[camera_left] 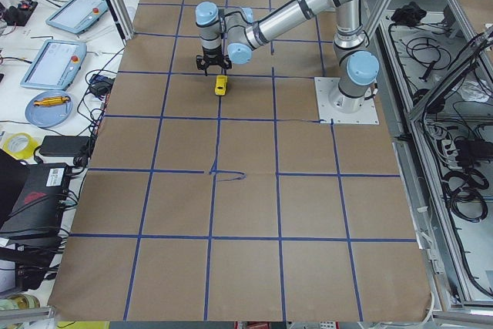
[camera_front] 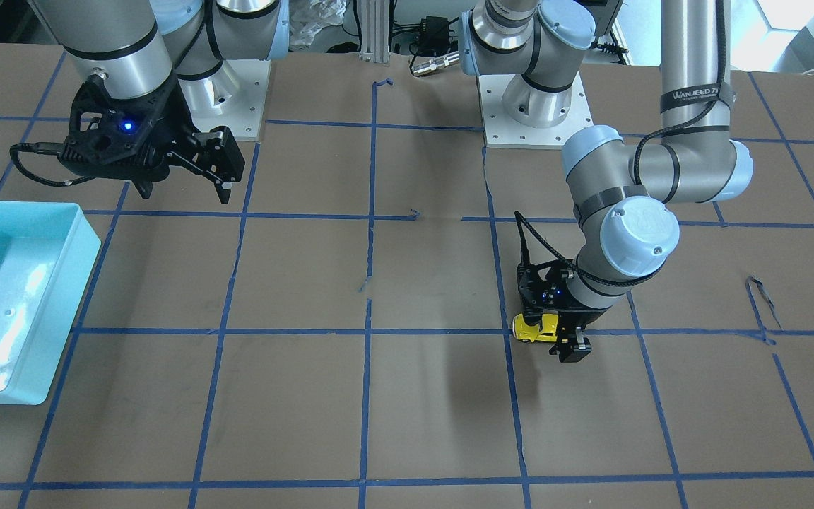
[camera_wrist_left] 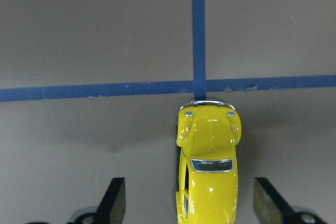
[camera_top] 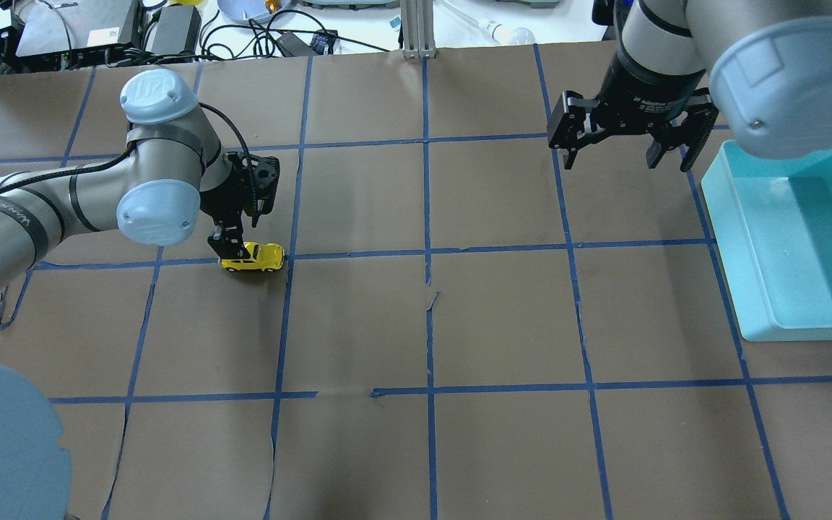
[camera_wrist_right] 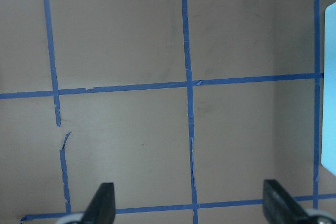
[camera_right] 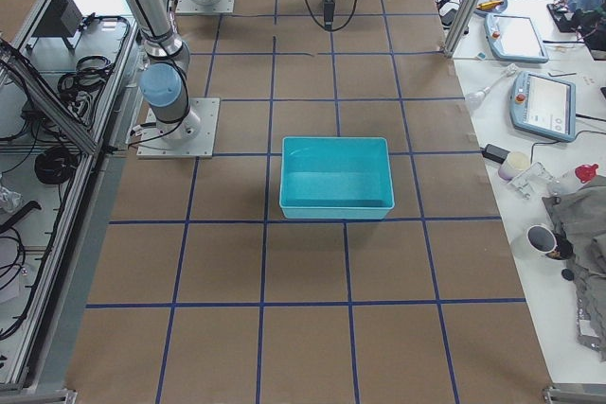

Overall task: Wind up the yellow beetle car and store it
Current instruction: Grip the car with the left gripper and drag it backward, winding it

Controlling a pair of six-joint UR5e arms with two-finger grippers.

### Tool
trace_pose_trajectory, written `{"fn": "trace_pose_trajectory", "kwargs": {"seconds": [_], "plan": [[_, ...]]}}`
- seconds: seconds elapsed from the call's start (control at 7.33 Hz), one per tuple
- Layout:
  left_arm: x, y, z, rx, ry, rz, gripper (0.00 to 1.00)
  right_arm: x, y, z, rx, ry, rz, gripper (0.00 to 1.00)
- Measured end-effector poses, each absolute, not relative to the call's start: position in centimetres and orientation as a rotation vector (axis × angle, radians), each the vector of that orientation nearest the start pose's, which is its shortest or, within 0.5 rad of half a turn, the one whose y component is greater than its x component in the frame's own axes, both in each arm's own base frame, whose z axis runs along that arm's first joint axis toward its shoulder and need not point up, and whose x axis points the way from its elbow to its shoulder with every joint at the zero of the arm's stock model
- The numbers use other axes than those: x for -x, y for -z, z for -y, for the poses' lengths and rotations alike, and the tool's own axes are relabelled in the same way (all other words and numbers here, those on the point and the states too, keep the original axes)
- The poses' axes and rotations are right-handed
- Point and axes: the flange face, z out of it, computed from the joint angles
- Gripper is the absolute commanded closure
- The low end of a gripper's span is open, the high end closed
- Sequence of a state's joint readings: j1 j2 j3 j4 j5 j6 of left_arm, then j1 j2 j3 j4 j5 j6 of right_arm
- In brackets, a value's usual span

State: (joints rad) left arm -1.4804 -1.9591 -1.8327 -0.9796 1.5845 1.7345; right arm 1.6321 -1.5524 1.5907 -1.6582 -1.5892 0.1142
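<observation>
Jaws of the black two-finger left gripper [camera_top: 232, 250] stand spread wide and hover above the rear part of the small bright yellow beetle-shaped toy car [camera_wrist_left: 209, 161] without gripping it. The left wrist view shows a clear gap between each dark fingertip [camera_wrist_left: 115, 199] and the car body. The car rests on its wheels on the brown paper-covered table [camera_top: 503, 318], left of centre in the overhead view. Its silver front bumper lies at a crossing of the blue tape grid lines [camera_wrist_left: 198, 35]. The black two-finger right gripper [camera_top: 625, 160] hangs in the upper right of the overhead view, jaws wide apart and holding nothing. The light turquoise rectangular plastic bin [camera_top: 737, 253] sits at that view's right edge, well apart from the car.
</observation>
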Motion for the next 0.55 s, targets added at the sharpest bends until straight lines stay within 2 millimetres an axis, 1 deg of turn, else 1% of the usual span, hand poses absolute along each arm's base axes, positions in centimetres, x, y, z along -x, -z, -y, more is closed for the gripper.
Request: {"fn": "trace_pose_trajectory", "kwargs": {"seconds": [0.14, 0.27, 0.41, 0.55], "plan": [[7.9, -20.7, 57.3, 2.28, 0.085, 2.087, 0.13, -16.2, -47.8, 49.5, -0.084, 0.08, -3.153, 0.0], [7.7, -20.2, 57.1, 2.275, 0.093, 2.078, 0.17, -16.2, -47.8, 49.5, -0.084, 0.08, -3.153, 0.0], [7.5, -19.9, 56.8, 2.263, 0.098, 2.078, 0.22, -16.2, -47.8, 49.5, -0.084, 0.079, -3.153, 0.0], [7.3, -19.5, 56.5, 2.252, 0.101, 2.083, 0.29, -16.2, -47.8, 49.5, -0.085, 0.08, -3.152, 0.0]]}}
